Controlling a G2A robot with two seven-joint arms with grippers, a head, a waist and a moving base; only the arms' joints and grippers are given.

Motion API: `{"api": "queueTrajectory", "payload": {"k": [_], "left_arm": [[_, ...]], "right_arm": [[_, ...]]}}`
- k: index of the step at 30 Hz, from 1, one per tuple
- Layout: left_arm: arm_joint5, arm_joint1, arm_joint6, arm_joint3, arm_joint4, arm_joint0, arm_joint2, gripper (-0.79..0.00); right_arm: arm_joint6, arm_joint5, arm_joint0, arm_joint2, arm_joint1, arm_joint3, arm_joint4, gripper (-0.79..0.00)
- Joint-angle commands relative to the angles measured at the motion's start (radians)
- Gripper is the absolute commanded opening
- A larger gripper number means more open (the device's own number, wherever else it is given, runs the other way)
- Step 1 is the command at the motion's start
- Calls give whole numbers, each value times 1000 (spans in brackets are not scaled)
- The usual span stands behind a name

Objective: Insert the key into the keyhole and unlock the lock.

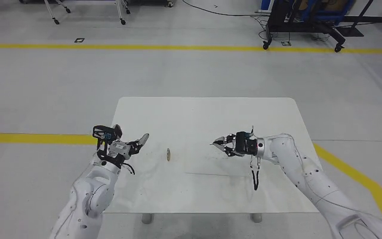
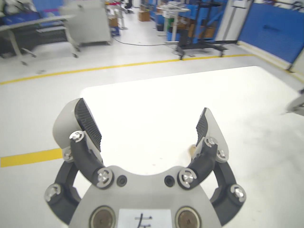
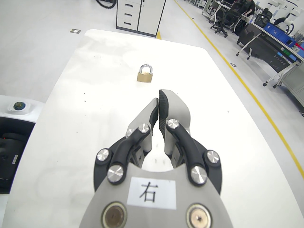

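Note:
A small brass padlock [image 1: 169, 155] with a steel shackle stands on the white table [image 1: 239, 113], between the two arms. In the right wrist view the padlock [image 3: 144, 73] is a short way ahead of my right gripper [image 3: 158, 97], which is shut with its ribbed pads pressed together. From above, the right gripper [image 1: 215, 143] hovers to the right of the lock and points at it. My left gripper [image 1: 141, 144] is left of the lock, with its fingers spread open [image 2: 144, 117] and nothing between them. A tan bit [image 2: 191, 149] peeks out beside one left finger.
A black cord [image 1: 255, 173] hangs from the right forearm onto the table. The right gripper [image 2: 294, 105] shows at the edge of the left wrist view. Yellow floor lines [image 1: 179, 46] and wheeled racks lie beyond the table.

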Motion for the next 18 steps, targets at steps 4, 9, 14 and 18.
{"api": "queueTrajectory", "payload": {"k": [4, 9, 14, 18], "left_arm": [[-55, -2, -66, 38, -124, -70, 14, 0], [-55, -2, -66, 38, -124, -70, 14, 0], [-118, -4, -95, 49, -214, -94, 40, 0], [-228, -10, -217, 140, -486, -163, 88, 0]], "right_arm": [[-65, -83, 21, -33, -10, -8, 7, -785], [-65, -83, 21, -33, -10, -8, 7, -785], [-51, -85, 6, -31, -17, -10, 88, -785], [-80, -105, 9, -51, -41, 29, 242, -785]]}}
